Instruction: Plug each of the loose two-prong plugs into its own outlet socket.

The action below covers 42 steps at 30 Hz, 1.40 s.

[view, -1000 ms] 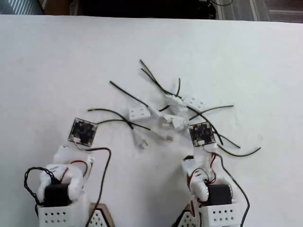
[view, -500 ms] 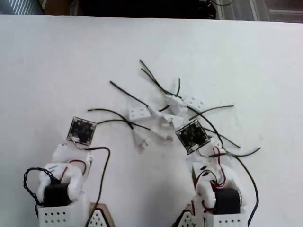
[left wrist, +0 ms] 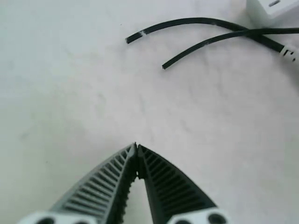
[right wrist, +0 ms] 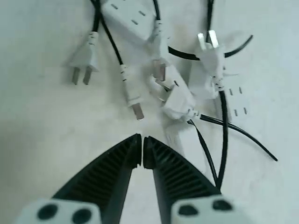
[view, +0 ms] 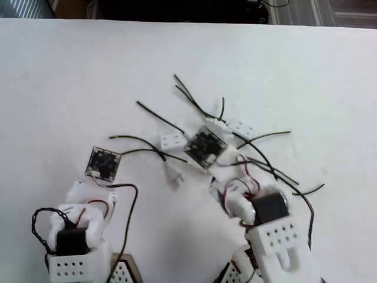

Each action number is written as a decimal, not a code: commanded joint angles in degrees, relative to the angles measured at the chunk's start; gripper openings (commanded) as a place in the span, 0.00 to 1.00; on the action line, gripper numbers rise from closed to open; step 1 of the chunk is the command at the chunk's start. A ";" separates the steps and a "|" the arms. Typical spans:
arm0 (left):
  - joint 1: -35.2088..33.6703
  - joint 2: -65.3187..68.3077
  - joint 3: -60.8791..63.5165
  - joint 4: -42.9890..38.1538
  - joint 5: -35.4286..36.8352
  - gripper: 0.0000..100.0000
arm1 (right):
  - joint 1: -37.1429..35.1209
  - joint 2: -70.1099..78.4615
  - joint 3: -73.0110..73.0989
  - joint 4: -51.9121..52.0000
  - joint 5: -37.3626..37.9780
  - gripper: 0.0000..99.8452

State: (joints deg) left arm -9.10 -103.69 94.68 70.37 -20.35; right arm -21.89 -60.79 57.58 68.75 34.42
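While the plugs [right wrist: 84, 58] lie loose at mid-table, none pushed into the white sockets [right wrist: 128, 16] beside them, the right claw [right wrist: 141, 151] hangs just short of the tangle, jaws pressed together and gripping nothing. One plug [view: 174, 175] sits a little apart at the near-left edge of the cluster. Black cables [left wrist: 196, 20] trail outward across the white table [view: 294, 59]. At the near-left corner, well apart from the cluster, the left claw [left wrist: 137, 158] is likewise closed and empty over bare tabletop, with two cable ends lying ahead of its tips.
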 commanded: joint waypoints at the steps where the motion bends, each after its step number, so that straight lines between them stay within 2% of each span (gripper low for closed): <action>1: -0.48 -0.48 -0.53 -1.49 -0.53 0.02 | -5.41 10.86 -6.68 -0.04 0.35 0.02; 5: -0.48 -0.48 -0.53 -1.49 -0.53 0.02 | -8.84 21.41 -12.40 -0.13 0.35 0.03; 10: -0.48 -0.48 -0.53 -1.49 -0.53 0.02 | -9.01 34.51 -19.52 0.22 0.62 0.13; 20: -0.48 -0.48 -0.53 -1.49 -0.53 0.02 | -11.03 55.60 -30.07 0.31 0.79 0.13; 30: -0.57 -0.48 -0.53 -1.41 -0.53 0.02 | -9.27 66.42 -37.27 0.31 0.88 0.13; 42: -0.57 -0.48 -0.53 -1.41 -0.53 0.02 | -6.73 67.65 -43.96 6.64 0.88 0.13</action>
State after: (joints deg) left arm -9.10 -103.69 94.68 70.37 -20.35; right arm -29.27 7.08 16.00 74.37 34.95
